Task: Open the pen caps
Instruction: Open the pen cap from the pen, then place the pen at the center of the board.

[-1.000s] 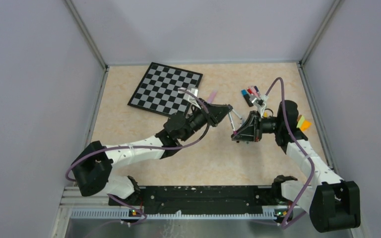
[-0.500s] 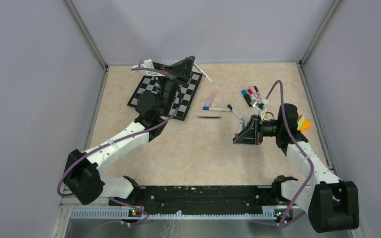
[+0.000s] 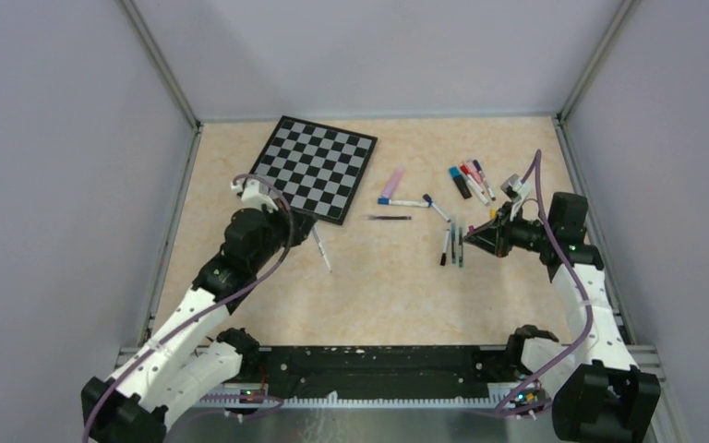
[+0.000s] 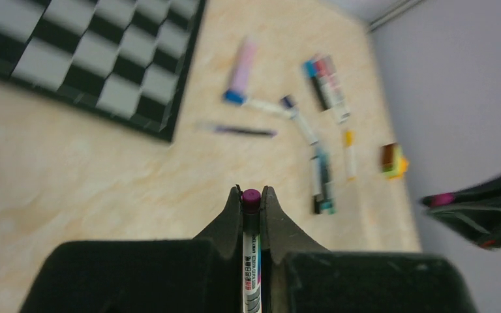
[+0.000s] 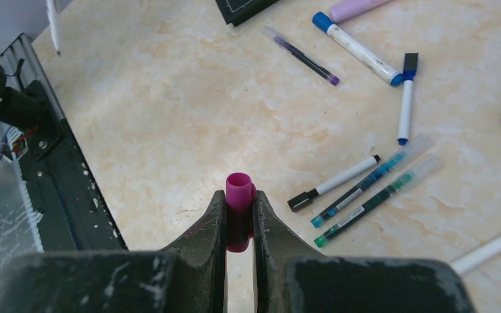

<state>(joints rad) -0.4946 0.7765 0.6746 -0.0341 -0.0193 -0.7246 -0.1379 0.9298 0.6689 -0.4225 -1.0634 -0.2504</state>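
Note:
My left gripper [image 4: 252, 195] is shut on a white pen [image 4: 252, 261] whose purple end [image 4: 251, 199] pokes out just past the fingertips. From above, this pen [image 3: 321, 251] slants down off the left gripper [image 3: 303, 229], just in front of the chessboard's near corner. The right gripper [image 5: 239, 199] is shut on a magenta pen cap [image 5: 239, 208], open mouth facing out, held above the table. From above, the right gripper [image 3: 469, 238] hovers beside three pens [image 3: 452, 245] lying side by side.
A black-and-white chessboard [image 3: 318, 166] lies at the back left. Loose pens lie around the middle: a blue-capped white marker [image 3: 404, 201], a pink one [image 3: 392, 185], a thin dark pen [image 3: 390, 218] and a cluster [image 3: 469, 177] at the back right. A yellow-orange block [image 4: 393, 160] sits near the right wall.
The grippers met at the table's middle a second ago. The left arm then swung over the chessboard and back to the near left with the pen. The right gripper drew right holding the cap.

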